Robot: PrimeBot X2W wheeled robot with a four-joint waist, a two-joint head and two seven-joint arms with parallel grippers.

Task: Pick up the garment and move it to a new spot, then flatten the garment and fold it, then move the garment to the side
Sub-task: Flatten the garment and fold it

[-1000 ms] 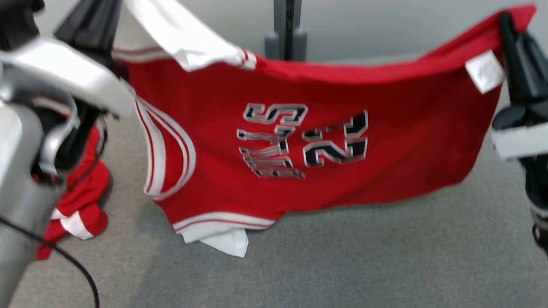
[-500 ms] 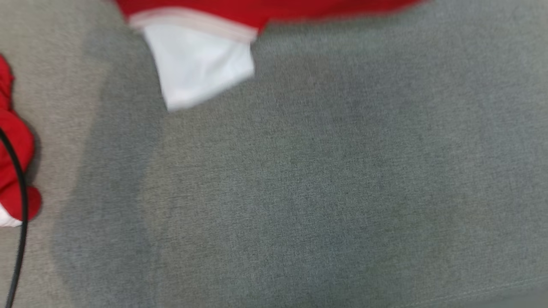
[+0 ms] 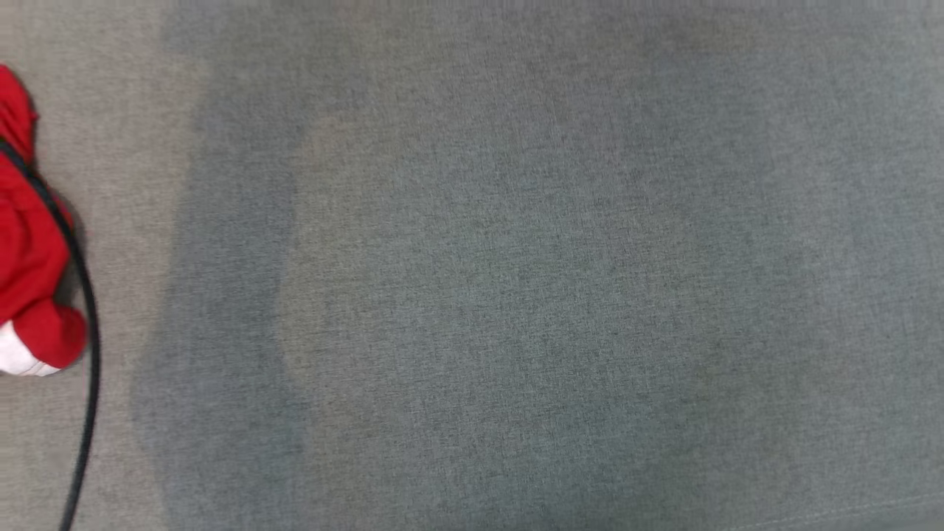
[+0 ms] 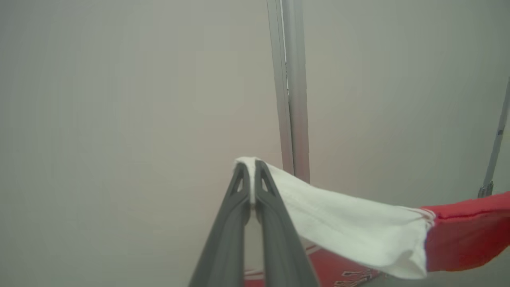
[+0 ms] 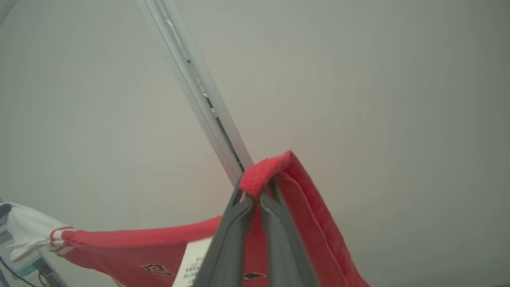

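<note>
Grey fabric surface (image 3: 516,295), black cable (image 3: 91,332) (beside bunched red cloth (image 3: 26,251)), pale upright post (image 4: 295,79)

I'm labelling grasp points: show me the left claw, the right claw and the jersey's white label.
left claw (image 4: 251,165): left wrist view, between fingertips shut on the jersey (image 4: 358,235).
right claw (image 5: 257,187): right wrist view, between fingertips shut on the red edge.
white label (image 5: 194,263): right wrist view, its printed face.

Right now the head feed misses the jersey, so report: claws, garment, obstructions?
Left claw shut on garment, white corner. Right claw shut on red edge. Garment strung between them. Red cloth, black cable at left edge of grey surface.
</note>
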